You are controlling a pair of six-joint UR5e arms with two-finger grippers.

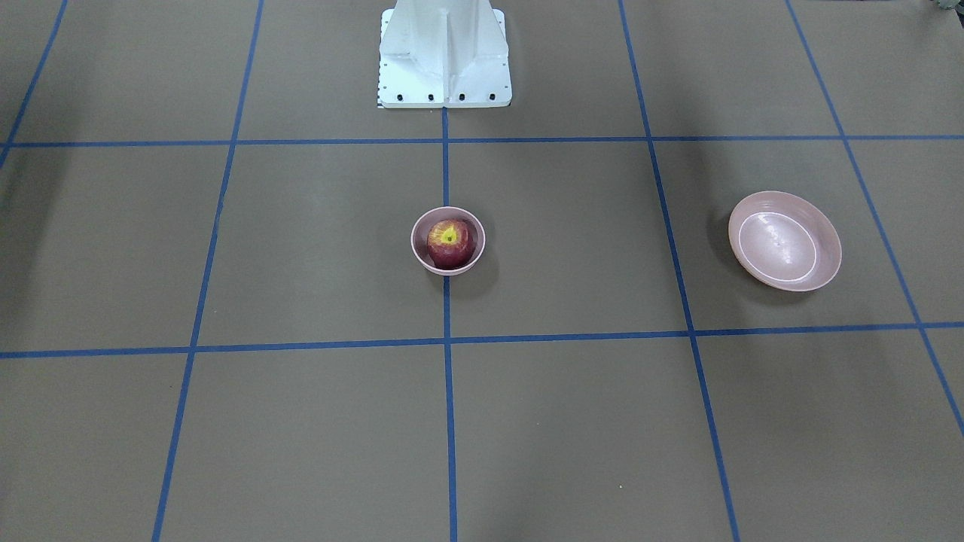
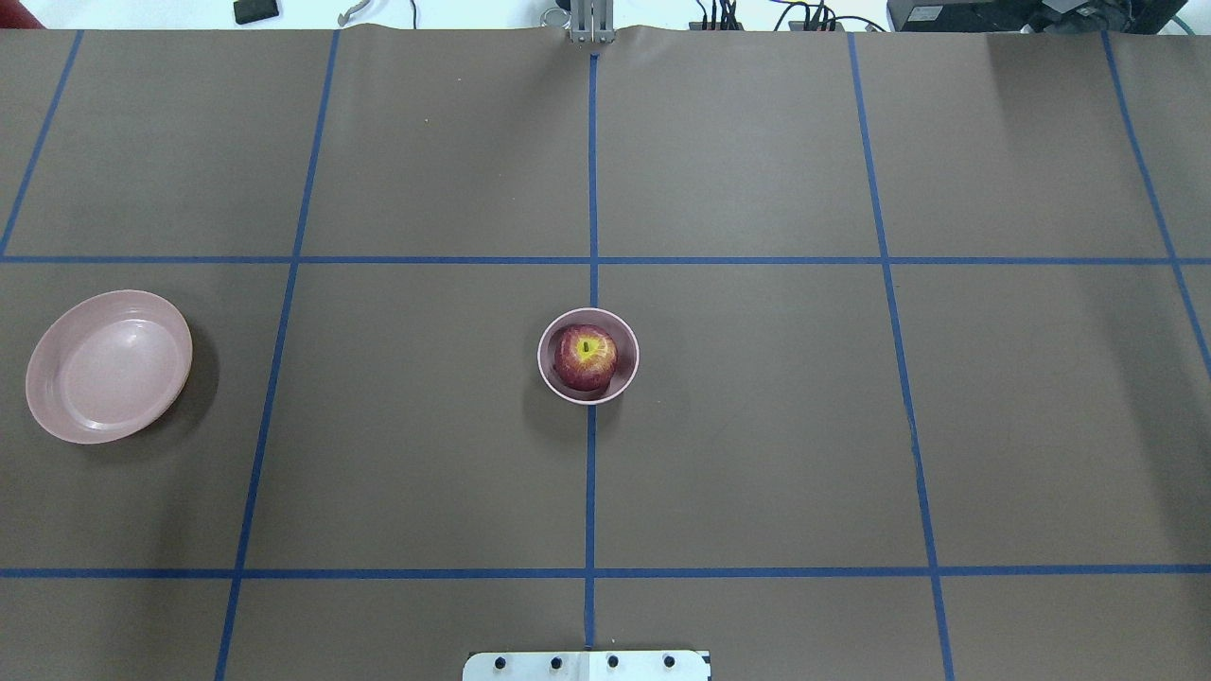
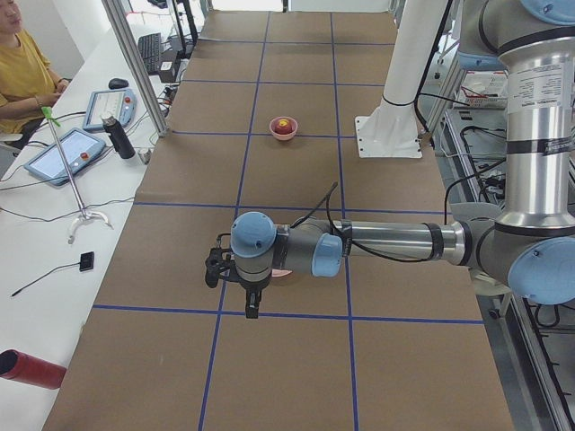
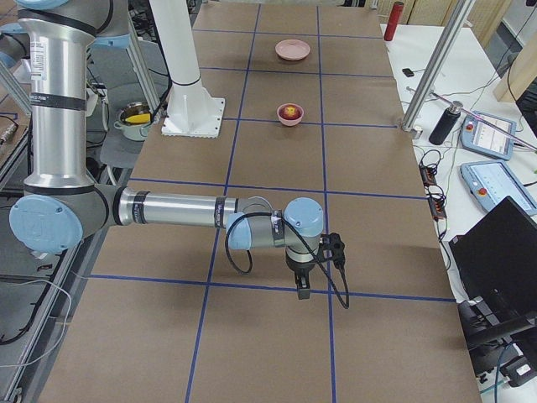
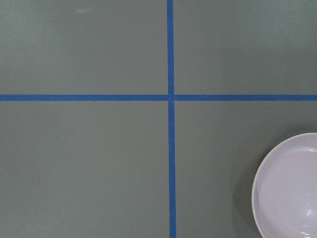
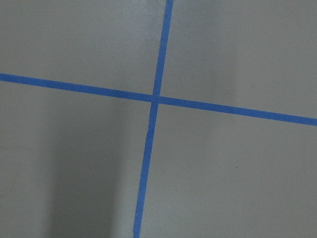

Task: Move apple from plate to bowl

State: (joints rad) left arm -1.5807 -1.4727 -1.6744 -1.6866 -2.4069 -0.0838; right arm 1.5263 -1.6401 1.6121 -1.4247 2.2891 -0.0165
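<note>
The dark red apple [image 1: 450,242] with its yellow-green stem patch sits inside the small deep pink bowl [image 1: 413,242] at the table's centre; it also shows in the overhead view [image 2: 586,357]. The wide shallow pink plate [image 2: 109,367] lies empty on the robot's left side and shows at the lower right of the left wrist view [image 5: 292,191]. My left gripper [image 3: 252,308] hangs well above the table next to the plate. My right gripper [image 4: 302,290] hangs well above the far right of the table. Both show only in side views, so I cannot tell whether they are open or shut.
The white robot pedestal [image 1: 444,53] stands behind the bowl. Blue tape lines grid the brown table. An operator [image 3: 20,67] sits at a side bench with tablets and a dark bottle [image 3: 117,136]. A laptop [image 4: 503,252] stands beside the right end.
</note>
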